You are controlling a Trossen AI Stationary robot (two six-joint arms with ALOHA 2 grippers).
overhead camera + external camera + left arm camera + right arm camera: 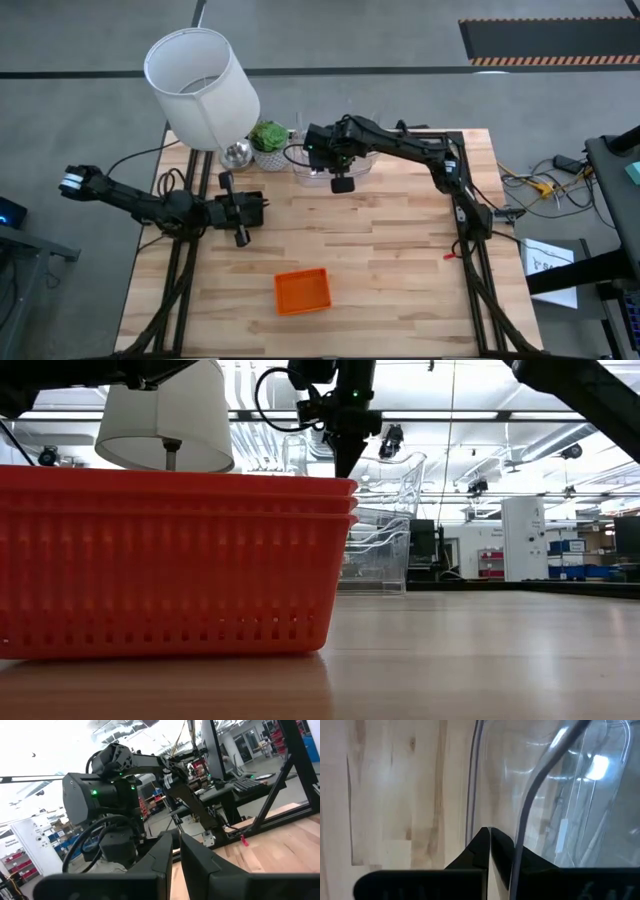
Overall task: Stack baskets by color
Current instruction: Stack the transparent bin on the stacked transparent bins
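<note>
On the pale butcher-block table (pixel 380 250), strips of light wood run lengthwise, grain and knots showing clearly, and it sits on a grey floor with a black-and-orange hazard mat off in the far corner. Level across the top, there's a big workshop hall behind, bright ceiling lights and shelving. Near the front edge sits the red-orange baskets (pixel 302 290) stack, nested rims showing, slotted holes along the walls. At the back, the clear baskets (pixel 325 170) gleam, glossy and see-through, beside a small potted plant (pixel 268 140) and a white lampshade (pixel 200 88), smooth and drum-shaped. The right gripper (pixel 342 184) hangs over the clear baskets' near rim, jaws pressed together, gripping the thin rim of one. The left gripper (pixel 241 238) waits at the left side, jaws nearly touching, nothing between them.
</note>
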